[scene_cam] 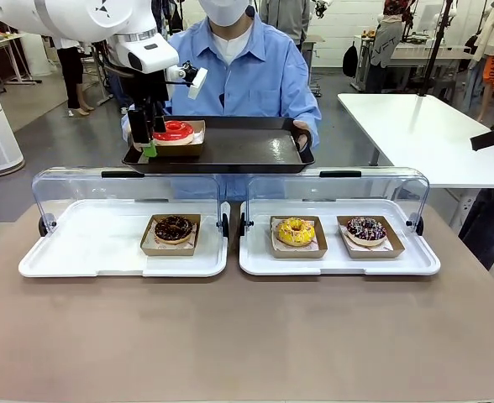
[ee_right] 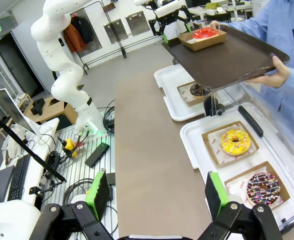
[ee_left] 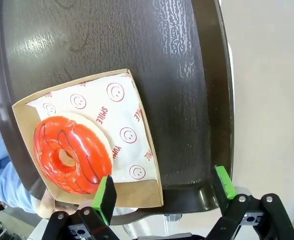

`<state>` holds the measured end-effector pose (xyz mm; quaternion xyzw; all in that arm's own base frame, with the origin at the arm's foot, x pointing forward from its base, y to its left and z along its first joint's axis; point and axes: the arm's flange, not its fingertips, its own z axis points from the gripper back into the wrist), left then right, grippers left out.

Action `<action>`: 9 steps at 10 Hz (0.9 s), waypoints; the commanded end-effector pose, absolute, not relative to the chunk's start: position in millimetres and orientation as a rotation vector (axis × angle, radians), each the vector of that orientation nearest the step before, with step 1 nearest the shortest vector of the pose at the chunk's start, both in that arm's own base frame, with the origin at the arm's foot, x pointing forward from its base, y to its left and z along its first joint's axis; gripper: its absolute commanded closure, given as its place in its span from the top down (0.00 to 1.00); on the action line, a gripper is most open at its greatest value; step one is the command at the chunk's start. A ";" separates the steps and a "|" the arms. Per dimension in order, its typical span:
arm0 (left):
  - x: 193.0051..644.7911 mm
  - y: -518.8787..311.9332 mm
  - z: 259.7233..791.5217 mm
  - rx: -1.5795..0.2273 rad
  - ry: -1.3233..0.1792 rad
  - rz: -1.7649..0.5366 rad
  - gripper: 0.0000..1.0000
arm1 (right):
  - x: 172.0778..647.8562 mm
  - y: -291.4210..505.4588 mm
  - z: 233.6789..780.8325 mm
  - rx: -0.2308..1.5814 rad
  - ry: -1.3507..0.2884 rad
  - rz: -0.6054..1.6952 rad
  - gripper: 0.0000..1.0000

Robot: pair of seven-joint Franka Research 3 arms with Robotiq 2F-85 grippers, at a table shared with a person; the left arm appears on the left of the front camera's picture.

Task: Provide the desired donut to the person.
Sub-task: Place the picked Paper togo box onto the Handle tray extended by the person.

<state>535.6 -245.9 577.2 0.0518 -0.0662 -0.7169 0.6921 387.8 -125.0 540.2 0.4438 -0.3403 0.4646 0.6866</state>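
Note:
A red-glazed donut (scene_cam: 174,130) (ee_left: 72,155) (ee_right: 205,33) lies in a cardboard box (ee_left: 137,120) on a dark tray (scene_cam: 239,149) (ee_left: 187,75) (ee_right: 227,57). The person (scene_cam: 247,71) in a light-blue shirt holds the tray up at the far side. My left gripper (scene_cam: 150,143) (ee_left: 165,192) hovers at the box's near corner, open wide. One green pad (ee_left: 106,199) is over the box's edge, the other (ee_left: 224,182) over the tray's rim. My right gripper (ee_right: 157,195) is open with nothing in it, high above the table's right end.
Two white trays (scene_cam: 62,260) (scene_cam: 423,262) with raised clear lids stand on the brown table. The left one holds a chocolate donut (scene_cam: 173,228). The right one holds a yellow donut (scene_cam: 295,232) and a sprinkled donut (scene_cam: 365,228). A white table (scene_cam: 432,126) stands at the back right.

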 end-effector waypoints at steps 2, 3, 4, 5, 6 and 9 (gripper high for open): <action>495.8 -216.5 600.1 0.078 -0.142 -1.669 1.00 | 387.6 -125.2 539.6 1.001 -0.766 1.041 1.00; 474.6 -197.5 606.4 0.079 -0.150 -1.696 1.00 | 387.6 -125.2 539.6 1.001 -0.766 1.041 1.00; 452.1 -175.5 608.2 0.061 -0.177 -1.714 1.00 | 387.6 -125.2 539.6 1.001 -0.766 1.041 1.00; 431.3 -150.0 604.2 0.057 -0.197 -1.717 1.00 | 387.6 -125.2 539.6 1.001 -0.766 1.041 1.00; 419.2 -129.1 601.9 0.041 -0.218 -1.715 1.00 | 387.6 -125.2 539.6 1.001 -0.766 1.041 1.00; 379.5 -87.8 588.7 0.029 -0.286 -1.691 1.00 | 387.6 -125.2 539.6 1.001 -0.766 1.041 1.00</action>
